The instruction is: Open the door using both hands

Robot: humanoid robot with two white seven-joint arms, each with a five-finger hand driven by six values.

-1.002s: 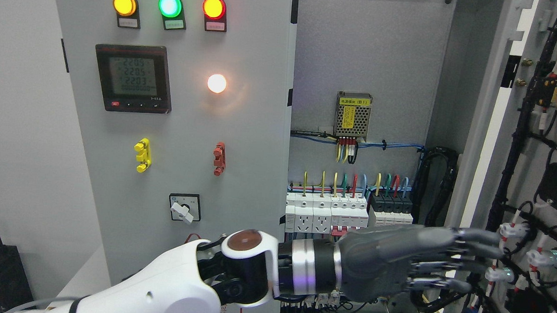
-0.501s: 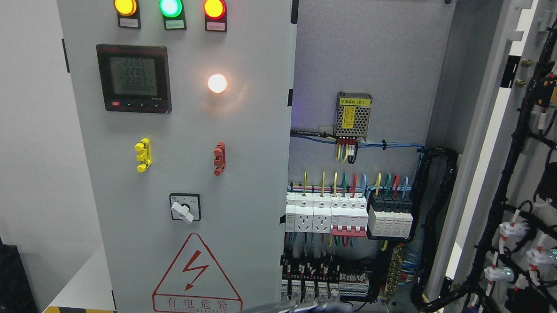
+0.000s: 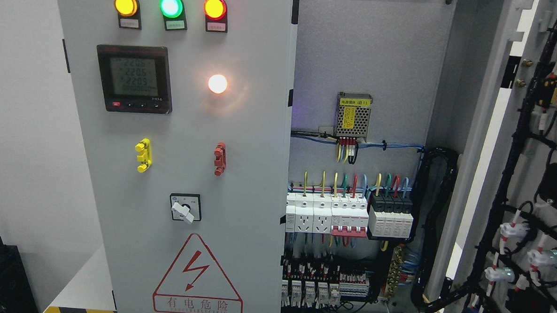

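Left arm and robot hand have dropped out of view since the earlier frames; neither robot hand shows now, so finger state can't be told. Right door (image 3: 517, 185) stands swung wide, left door (image 3: 184, 171) shut. Risk: a blind re-reach could snag the door's wiring (image 3: 513, 152) or hit the breakers (image 3: 348, 218).

Bright, even indoor light on a sharp picture. A white lamp (image 3: 217, 83) on the grey cabinet door (image 3: 249, 183) blooms, casting a soft glow around itself. The cabinet interior (image 3: 367, 61) is slightly shadowed, with a faint violet tint.
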